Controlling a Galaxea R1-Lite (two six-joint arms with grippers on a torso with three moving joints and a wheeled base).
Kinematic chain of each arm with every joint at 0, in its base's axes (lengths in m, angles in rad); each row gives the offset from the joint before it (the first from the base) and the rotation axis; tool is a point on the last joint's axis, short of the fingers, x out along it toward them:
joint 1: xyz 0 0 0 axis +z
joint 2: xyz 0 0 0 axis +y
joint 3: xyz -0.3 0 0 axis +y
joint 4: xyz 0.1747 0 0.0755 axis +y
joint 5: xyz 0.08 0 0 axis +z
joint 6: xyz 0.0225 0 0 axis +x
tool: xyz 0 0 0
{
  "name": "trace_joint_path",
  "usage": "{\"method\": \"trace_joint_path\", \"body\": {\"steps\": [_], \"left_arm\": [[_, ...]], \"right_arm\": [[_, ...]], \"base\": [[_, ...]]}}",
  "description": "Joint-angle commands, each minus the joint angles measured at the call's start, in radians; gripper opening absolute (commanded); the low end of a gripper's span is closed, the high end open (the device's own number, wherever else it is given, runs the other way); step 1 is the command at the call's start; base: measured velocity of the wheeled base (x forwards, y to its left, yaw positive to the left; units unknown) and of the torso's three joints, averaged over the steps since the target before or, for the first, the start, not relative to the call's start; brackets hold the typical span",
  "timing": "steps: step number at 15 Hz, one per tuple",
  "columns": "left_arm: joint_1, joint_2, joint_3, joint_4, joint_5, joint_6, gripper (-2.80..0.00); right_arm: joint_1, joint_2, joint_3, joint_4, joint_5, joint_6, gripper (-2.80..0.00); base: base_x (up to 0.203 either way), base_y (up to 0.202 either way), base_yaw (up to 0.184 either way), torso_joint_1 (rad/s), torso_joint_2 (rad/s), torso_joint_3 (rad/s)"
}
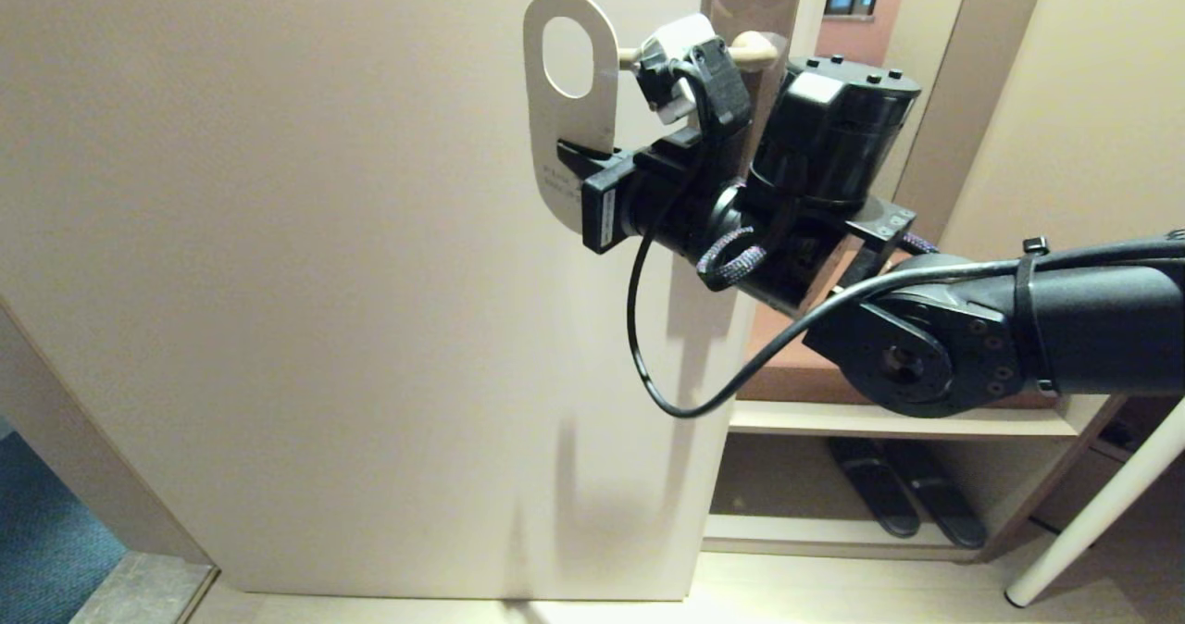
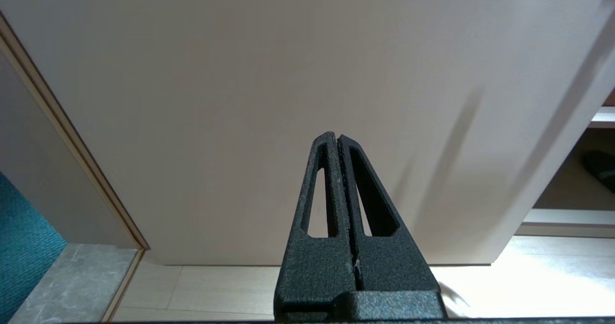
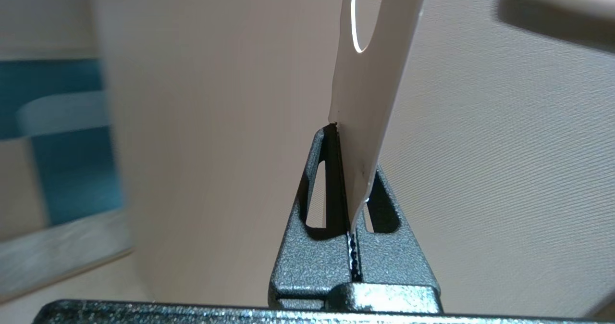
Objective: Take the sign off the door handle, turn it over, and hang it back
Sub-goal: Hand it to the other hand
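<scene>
Beige door (image 1: 324, 281) fills the scene. Thin, light, bendy sign (image 1: 569, 143) is pinched at its lower part by the right gripper (image 1: 579, 166) fingers, at nine o'clock of the handle (image 1: 754, 48); the lower edge suits gripping. Left gripper (image 2: 338, 141) is shut, idle.

We list the sign (image 1: 567, 133) flat before the door (image 1: 324, 281), off the handle (image 1: 752, 50), which sits at its 3 o'clock. The right gripper (image 1: 576, 156) pinches the sign's lower part from 4 o'clock. At the door's 4 o'clock, we note shelves (image 1: 889, 418). The left gripper (image 2: 338, 143) sits low before the door.
</scene>
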Motion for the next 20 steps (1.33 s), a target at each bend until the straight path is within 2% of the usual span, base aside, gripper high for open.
{"method": "trace_joint_path", "body": {"steps": [1,4,8,11,12,20], "left_arm": [[0.0,0.001,0.0,-0.001,0.0,0.0,-2.8],[0.0,0.001,0.0,-0.001,0.0,0.0,-2.8],[0.0,0.001,0.0,-0.001,0.0,0.0,-2.8],[0.0,0.001,0.0,-0.001,0.0,0.0,-2.8],[0.0,0.001,0.0,-0.001,0.0,0.0,-2.8],[0.0,0.001,0.0,-0.001,0.0,0.0,-2.8]], "right_arm": [[0.002,-0.061,0.038,0.006,0.041,-0.001,-2.8],[-0.019,-0.156,0.074,0.145,0.148,0.006,-2.8],[-0.089,-0.283,0.091,0.384,0.38,0.082,-2.8],[-0.101,-0.351,0.128,0.465,0.485,0.09,-2.8],[-0.099,-0.363,0.141,0.469,0.506,0.088,-2.8],[-0.065,-0.379,0.191,0.467,0.503,0.088,-2.8]], "base": [[0.0,0.0,0.0,0.0,0.0,0.0],[0.0,0.0,0.0,0.0,0.0,0.0],[0.0,0.0,0.0,0.0,0.0,0.0],[0.0,0.0,0.0,0.0,0.0,0.0],[0.0,0.0,0.0,0.0,0.0,0.0],[0.0,0.0,0.0,0.0,0.0,0.0]]}}
